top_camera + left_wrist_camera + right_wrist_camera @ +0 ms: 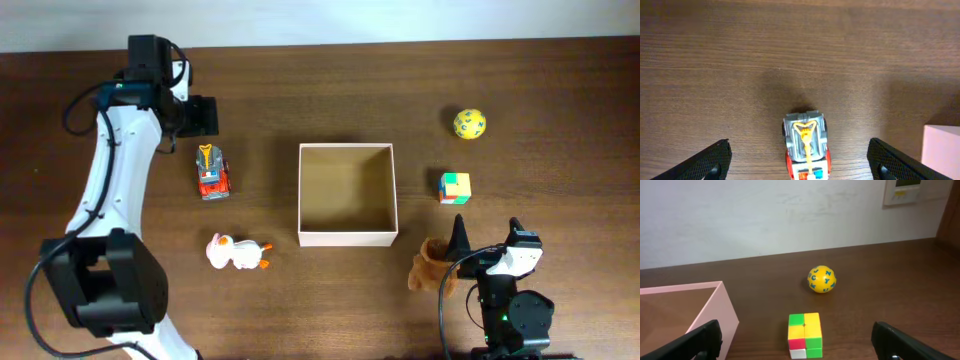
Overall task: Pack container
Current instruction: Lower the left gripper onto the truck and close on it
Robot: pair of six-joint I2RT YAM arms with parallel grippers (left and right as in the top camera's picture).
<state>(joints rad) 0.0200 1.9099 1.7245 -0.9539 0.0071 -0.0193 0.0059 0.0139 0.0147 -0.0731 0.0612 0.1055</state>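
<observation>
The container (348, 238), a square shallow cardboard box with white walls and a tan inside, sits mid-table with nothing in it. It also shows in the right wrist view (720, 312). My left gripper (203, 116) is open above a red and grey toy truck (212, 172). In the left wrist view the truck (806, 137) lies between the spread fingers (800, 162). My right gripper (488, 240) is open near the front edge. In its wrist view a colourful cube (804, 334) sits between the open fingers (800, 342), untouched.
A white duck toy (237, 252) lies left of the box's front. A brown plush (432, 265) lies beside the right arm. The cube (455, 187) and a yellow lettered ball (469, 123) are right of the box; the ball also shows in the right wrist view (822, 279).
</observation>
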